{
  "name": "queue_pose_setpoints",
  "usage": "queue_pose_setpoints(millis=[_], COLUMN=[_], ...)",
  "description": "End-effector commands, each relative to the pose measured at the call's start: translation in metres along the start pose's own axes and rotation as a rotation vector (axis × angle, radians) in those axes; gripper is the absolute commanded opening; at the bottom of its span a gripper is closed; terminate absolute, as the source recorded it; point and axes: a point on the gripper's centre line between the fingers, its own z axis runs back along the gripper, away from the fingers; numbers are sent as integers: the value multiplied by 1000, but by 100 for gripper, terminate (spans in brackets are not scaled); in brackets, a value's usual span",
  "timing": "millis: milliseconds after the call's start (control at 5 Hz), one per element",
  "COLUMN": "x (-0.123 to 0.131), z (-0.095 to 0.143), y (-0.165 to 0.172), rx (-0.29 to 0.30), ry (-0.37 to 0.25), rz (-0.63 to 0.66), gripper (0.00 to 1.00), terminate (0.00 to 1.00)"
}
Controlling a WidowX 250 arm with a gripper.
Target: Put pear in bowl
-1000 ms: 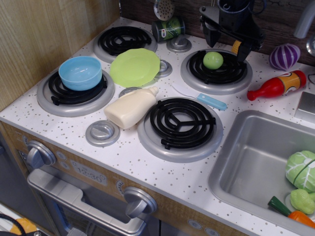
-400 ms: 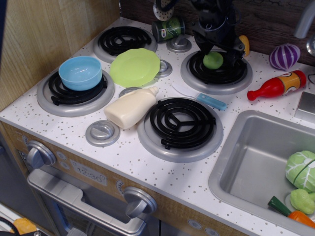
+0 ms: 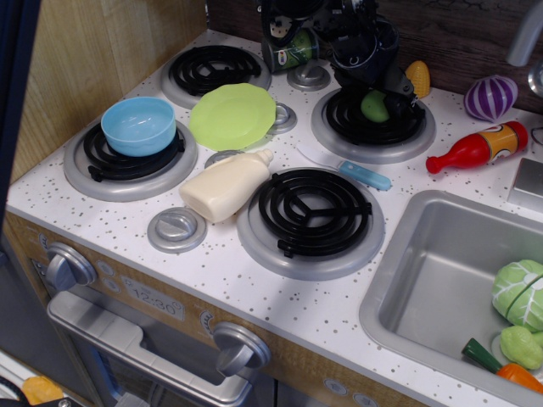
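The small light-green pear (image 3: 374, 107) sits on the back right burner (image 3: 373, 127). My black gripper (image 3: 379, 100) is lowered over it from above, with a finger (image 3: 407, 97) on either side. The jaws look open and close to the pear, which still rests on the coil, partly shaded by the gripper. The light-blue bowl (image 3: 139, 125) stands upright and empty on the front left burner (image 3: 127, 161), far to the left of the gripper.
A lime-green plate (image 3: 233, 115) and a cream bottle (image 3: 226, 185) lie between the pear and the bowl. A blue-handled knife (image 3: 352, 170), a ketchup bottle (image 3: 475, 148), a yellow corn (image 3: 417, 78), a purple onion (image 3: 490, 97) and a can (image 3: 288, 49) lie nearby. The sink (image 3: 441, 280) holds a cabbage (image 3: 519, 292).
The gripper came down from above the back right burner and now straddles the pear. The arm has swung left overhead. The pear has shifted slightly right.
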Motion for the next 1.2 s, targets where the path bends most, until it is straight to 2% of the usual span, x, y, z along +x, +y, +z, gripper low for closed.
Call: queue_pose_setpoints(millis=[0,200,400,600,800,1000], x=[25,27,26,5,-17,-45], z=[22,60,106,152,189,209], y=[9,11,19,54,88,115], rx=[34,87,198,304,446,422], ry=[-40,36,115,169,319,396], rz=[-9,11,-1,-48,-157,-181], gripper=[0,0,0,0,0,0], terminate=[0,0,0,0,0,0])
